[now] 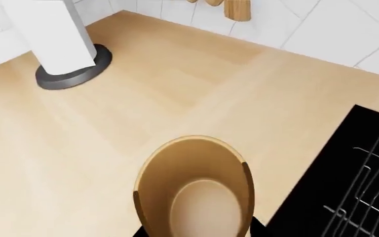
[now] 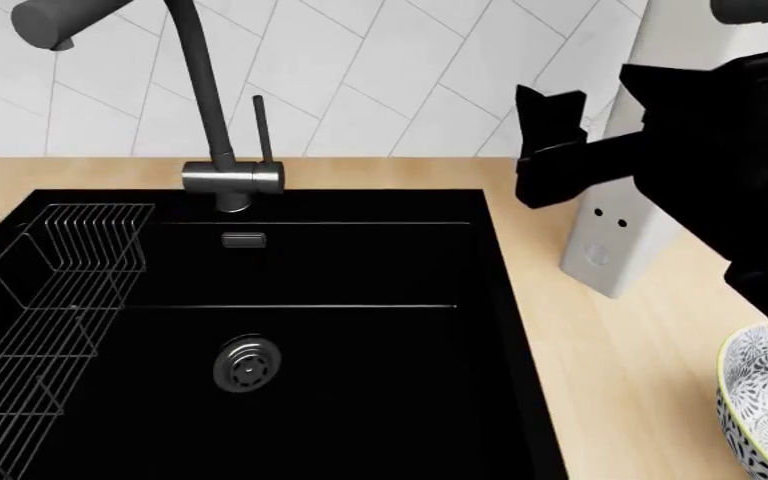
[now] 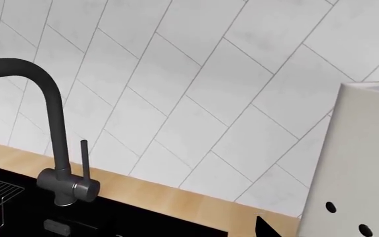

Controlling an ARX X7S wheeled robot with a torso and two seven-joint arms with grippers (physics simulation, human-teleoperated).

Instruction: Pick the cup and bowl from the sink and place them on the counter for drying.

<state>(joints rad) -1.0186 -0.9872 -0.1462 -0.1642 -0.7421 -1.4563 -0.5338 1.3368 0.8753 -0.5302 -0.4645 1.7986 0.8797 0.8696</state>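
Sink's empty, so nearly done: the wide white grey-speckled bowl (image 2: 767, 405) sits on the beige wood-grain bench (image 2: 624, 340) right of the black rectangular sink (image 2: 331, 400). The plain tan-orange cup (image 1: 196, 190) hangs over the bench left of it, clamped in the left jaws, not set down yet. Right jaws: open, empty.

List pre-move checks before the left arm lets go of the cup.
1. sink holds no cup or bowl: ok.
2. bowl sits on the counter, right of the sink: ok.
3. cup is over the counter, not the basin: ok.
4. left pincer fingers flank the cup: ok.
5. Cup base touching the counter: cannot tell.
6. right pincer raised clear of the bowl: ok.
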